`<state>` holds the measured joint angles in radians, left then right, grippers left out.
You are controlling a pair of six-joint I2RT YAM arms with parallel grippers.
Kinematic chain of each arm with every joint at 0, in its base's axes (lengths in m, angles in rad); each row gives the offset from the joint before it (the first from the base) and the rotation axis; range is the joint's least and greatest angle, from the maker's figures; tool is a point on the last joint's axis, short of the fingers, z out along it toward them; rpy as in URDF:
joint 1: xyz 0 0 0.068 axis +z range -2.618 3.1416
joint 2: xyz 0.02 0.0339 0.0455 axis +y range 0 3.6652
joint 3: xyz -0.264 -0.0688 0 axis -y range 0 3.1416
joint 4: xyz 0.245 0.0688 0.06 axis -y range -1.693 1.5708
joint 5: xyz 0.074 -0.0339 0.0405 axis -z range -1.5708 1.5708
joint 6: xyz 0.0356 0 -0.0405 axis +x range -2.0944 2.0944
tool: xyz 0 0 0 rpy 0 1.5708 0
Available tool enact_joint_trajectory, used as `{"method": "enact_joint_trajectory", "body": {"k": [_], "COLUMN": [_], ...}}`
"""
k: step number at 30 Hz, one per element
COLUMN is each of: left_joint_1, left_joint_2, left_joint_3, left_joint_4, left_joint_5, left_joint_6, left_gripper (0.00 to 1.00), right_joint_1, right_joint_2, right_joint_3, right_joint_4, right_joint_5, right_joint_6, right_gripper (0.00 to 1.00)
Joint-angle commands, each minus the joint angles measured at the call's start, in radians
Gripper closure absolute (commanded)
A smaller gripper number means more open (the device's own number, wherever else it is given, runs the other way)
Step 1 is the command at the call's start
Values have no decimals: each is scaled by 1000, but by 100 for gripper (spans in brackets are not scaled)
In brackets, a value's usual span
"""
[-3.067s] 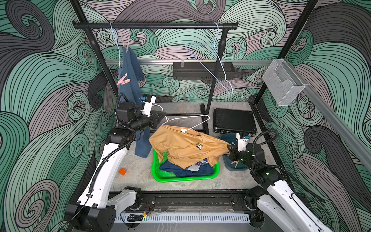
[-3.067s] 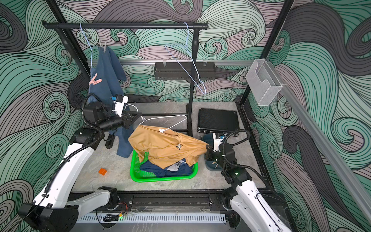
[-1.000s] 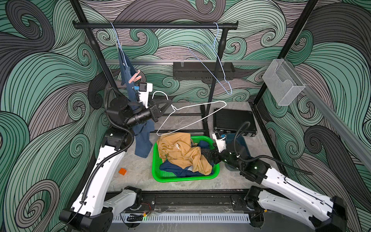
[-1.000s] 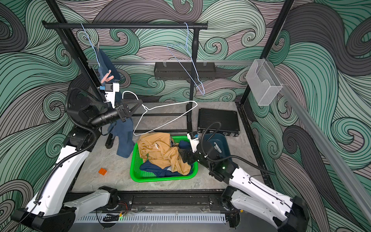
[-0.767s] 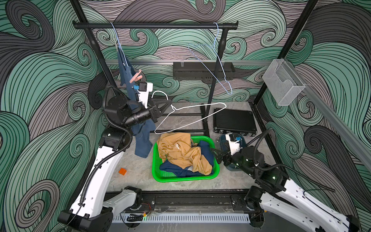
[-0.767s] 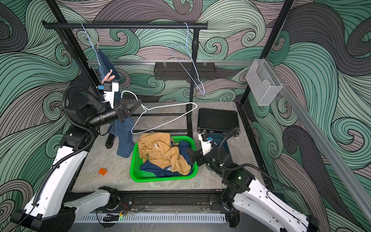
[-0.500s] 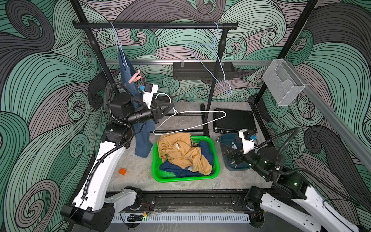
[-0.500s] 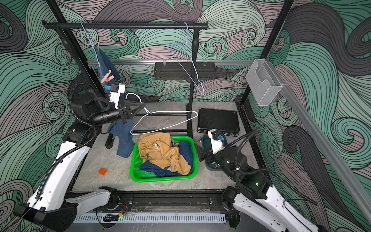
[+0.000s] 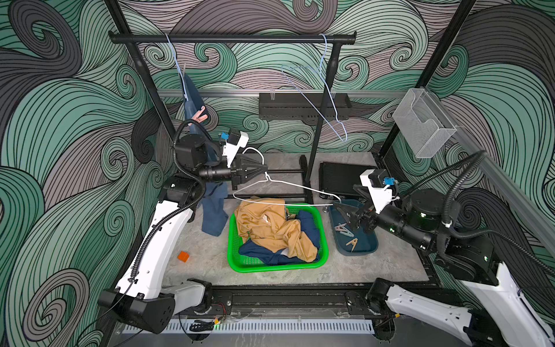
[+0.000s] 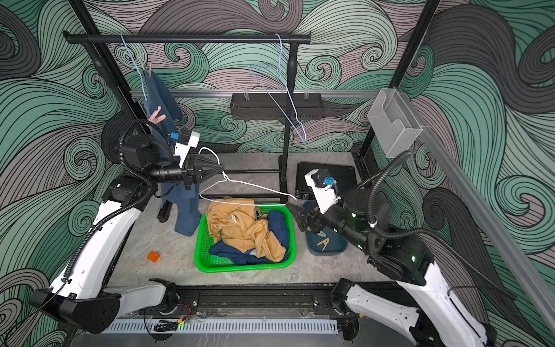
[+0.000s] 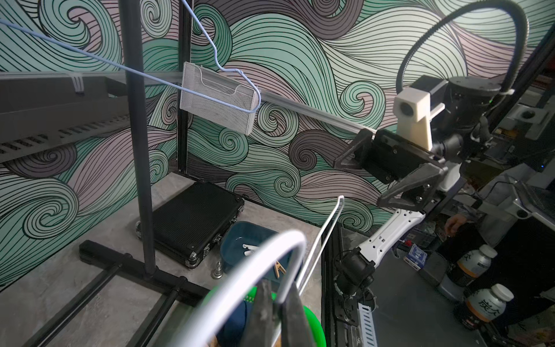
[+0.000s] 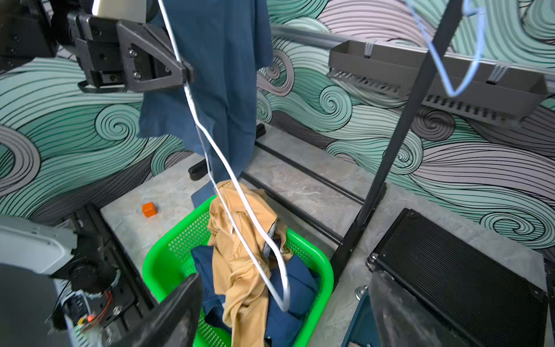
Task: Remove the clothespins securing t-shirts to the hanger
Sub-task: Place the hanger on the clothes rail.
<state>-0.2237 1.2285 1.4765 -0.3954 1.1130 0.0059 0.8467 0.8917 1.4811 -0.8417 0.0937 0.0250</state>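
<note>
- Step in hand, as I read it: the bare white wire hanger is finished with, no peg or cloth on it. It hangs in the air above the green perforated plastic basket, slanting across the far rim.
- left gripper: black jaws pressed together on the hanger's twisted neck, just under the hook, above the basket's far left corner.
- right gripper: jaws spread wide with the hanger's rounded shoulder end between them, touching neither as far as I can see. It sits over the basket's right edge.
- In the basket: a mustard-tan t-shirt, soft and crumpled, heaped over a navy t-shirt. No pegs visible on either.
- Beyond the basket's far left corner: a medium-blue t-shirt, limp, hung from the black tubular rail.
- A pink plastic clothespin is clipped high on that shirt, tails up. It is the only peg I can confirm on cloth.
- Just beside the basket on the right: a dark teal plastic tray holding loose pegs, among them a pale peg and a tan peg.
- Next move, judged: put the empty hanger aside. The thin wire is springy and will swing from a one-point grip, so the right jaws probably need to steady its end.
- After that, the pink peg: pinch its tails to open the spring, draw it clear of the cloth and drop it in the tray.
</note>
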Motion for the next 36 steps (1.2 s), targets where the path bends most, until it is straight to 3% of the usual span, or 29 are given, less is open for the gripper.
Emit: {"method": "enact_joint_trajectory", "body": {"k": [1,6,11,19,21,25,29,36], "left_joint_1": [7,6,4,6,6,-6,-16,-17], "left_joint_2": [-18,-2,5,5,8,14,14,14], "left_joint_3": [-4,-7,-5,-2,-1,-4,-8,-4], "left_joint_4": [-33,-45,-57,-90,-97,-84,-75,-76], "left_joint_5": [34,26,27,16,15,19,19,24], "left_joint_6": [108,133,146,180,189,174,161,154], "left_gripper": [99,98,98,98,98,98,98,99], "right_joint_1": [25,97,104,103,103,94,69,66], "right_joint_2": [64,208,315,372,368,383,428,507], "right_joint_3": [55,129,173,177,173,145,122,141], "right_joint_4": [-65,-54,-22,-19,-14,81,217,301], "right_joint_5": [-72,-49,-63,-67,-71,-119,-216,-271], "right_joint_6": [-18,-76,-129,-142,-140,-120,-89,-84], "right_gripper": [16,18,24,45,46,41,48,56]}}
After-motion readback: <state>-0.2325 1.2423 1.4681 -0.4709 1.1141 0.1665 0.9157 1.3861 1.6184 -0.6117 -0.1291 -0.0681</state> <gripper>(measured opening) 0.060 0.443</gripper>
